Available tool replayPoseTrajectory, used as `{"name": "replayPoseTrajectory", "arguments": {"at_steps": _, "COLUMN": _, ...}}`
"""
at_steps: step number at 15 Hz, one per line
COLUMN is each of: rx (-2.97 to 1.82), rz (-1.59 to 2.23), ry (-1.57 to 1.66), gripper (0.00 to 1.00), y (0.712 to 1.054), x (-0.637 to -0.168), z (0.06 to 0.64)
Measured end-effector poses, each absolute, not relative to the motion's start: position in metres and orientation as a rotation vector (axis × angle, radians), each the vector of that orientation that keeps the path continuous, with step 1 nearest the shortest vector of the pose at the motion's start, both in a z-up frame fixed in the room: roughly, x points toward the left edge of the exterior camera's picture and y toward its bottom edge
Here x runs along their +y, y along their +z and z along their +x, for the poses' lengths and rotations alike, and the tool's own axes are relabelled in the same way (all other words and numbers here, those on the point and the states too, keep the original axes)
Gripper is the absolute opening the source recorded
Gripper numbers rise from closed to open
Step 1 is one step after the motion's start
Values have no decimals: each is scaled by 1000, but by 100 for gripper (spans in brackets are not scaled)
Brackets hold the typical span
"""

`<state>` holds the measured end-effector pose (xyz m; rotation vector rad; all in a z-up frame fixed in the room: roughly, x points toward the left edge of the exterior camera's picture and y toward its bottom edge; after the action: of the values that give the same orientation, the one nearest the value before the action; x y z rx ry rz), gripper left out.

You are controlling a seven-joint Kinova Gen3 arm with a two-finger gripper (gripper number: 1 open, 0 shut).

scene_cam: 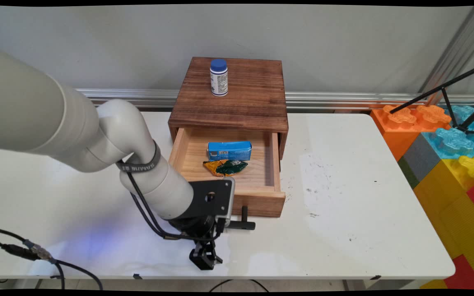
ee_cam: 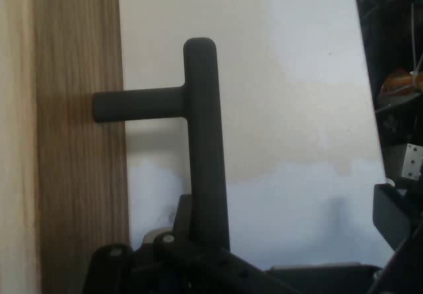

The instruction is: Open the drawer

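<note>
A dark wooden box (scene_cam: 237,98) stands at the back of the white table (scene_cam: 344,197), its light wood drawer (scene_cam: 261,197) pulled out. Inside the drawer lie a blue carton (scene_cam: 229,150) and a green and orange packet (scene_cam: 225,167). A white bottle with a blue cap (scene_cam: 219,77) stands on the box top. My gripper (scene_cam: 210,242) (ee_cam: 264,254) hangs open just in front of the drawer's front, pointing down at the table. The black T-shaped handle (scene_cam: 243,224) (ee_cam: 201,135) runs in between the spread fingers; one finger (ee_cam: 396,211) stands well off the bar.
Large orange, blue, yellow and red toy blocks (scene_cam: 447,148) are stacked beyond the table's right edge, with a black tripod leg (scene_cam: 442,88) above them. Black cables (scene_cam: 23,250) trail over the table's front left. The wall runs close behind the box.
</note>
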<state>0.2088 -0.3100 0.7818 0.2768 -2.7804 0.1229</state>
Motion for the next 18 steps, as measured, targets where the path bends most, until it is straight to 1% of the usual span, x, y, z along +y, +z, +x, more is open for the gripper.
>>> {"name": "replayPoseTrajectory", "arguments": {"at_steps": 10, "rx": -2778, "rz": 295, "ry": 119, "gripper": 100, "y": 779, "x": -287, "z": 195}}
{"name": "replayPoseTrajectory", "arguments": {"at_steps": 18, "rx": -2776, "rz": 306, "ry": 141, "gripper": 100, "y": 780, "x": -284, "z": 194}}
